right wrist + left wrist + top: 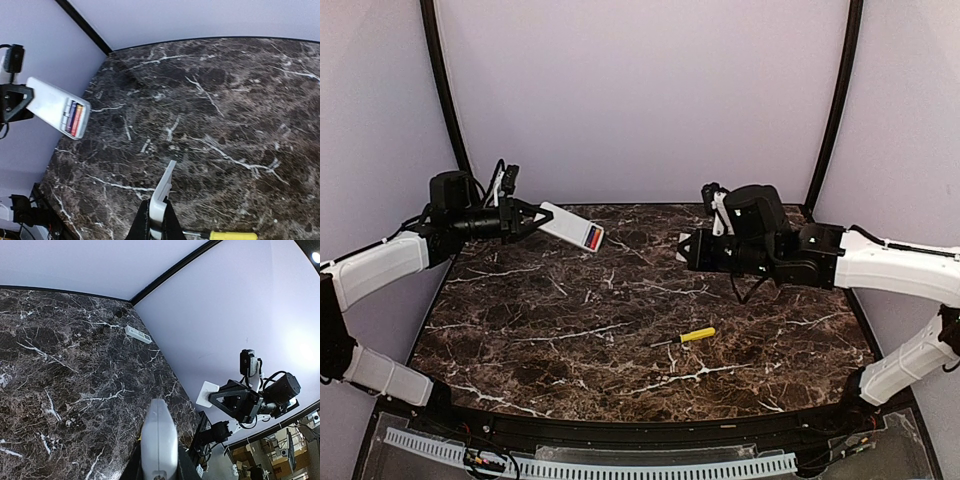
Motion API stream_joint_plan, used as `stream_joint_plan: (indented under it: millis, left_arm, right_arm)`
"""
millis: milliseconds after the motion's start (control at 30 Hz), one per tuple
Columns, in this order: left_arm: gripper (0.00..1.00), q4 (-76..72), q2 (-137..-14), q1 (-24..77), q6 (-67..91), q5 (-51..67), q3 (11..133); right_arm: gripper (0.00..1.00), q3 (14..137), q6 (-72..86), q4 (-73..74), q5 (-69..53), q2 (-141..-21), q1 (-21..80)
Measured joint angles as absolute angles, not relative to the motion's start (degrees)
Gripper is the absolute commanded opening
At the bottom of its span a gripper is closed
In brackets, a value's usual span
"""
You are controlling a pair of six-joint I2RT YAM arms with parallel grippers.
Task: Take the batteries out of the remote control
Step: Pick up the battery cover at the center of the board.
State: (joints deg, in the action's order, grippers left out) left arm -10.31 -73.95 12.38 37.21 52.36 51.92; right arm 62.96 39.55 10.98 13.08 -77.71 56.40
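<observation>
My left gripper (525,218) is shut on the white remote control (570,226) and holds it in the air at the back left; the remote also shows in the left wrist view (159,440) and the right wrist view (55,106). The red and blue batteries (593,238) sit in its open compartment at the far end, and they show in the right wrist view (73,117). My right gripper (686,247) is shut on the small white battery cover (163,195) above the table's back middle; the cover shows in the left wrist view (207,394).
A yellow-handled screwdriver (686,337) lies on the dark marble table (620,330) near the centre right; its handle shows in the right wrist view (232,235). A white strip (137,334) lies at the table's far edge by the wall.
</observation>
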Motion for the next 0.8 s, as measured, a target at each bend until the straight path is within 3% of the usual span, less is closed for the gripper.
stream_joint_plan:
  millis: [300,800]
  left_arm:
    - [0.00,-9.6,-73.9,12.4,36.2,52.2,52.5]
    - [0.00,-9.6,-73.9,12.4,36.2,52.2,52.5]
  right_arm:
    - [0.00,62.5,44.5,37.8,19.8,-77.0,49.9]
    - [0.00,55.2,47.1,54.3,19.7,-77.9,37.4]
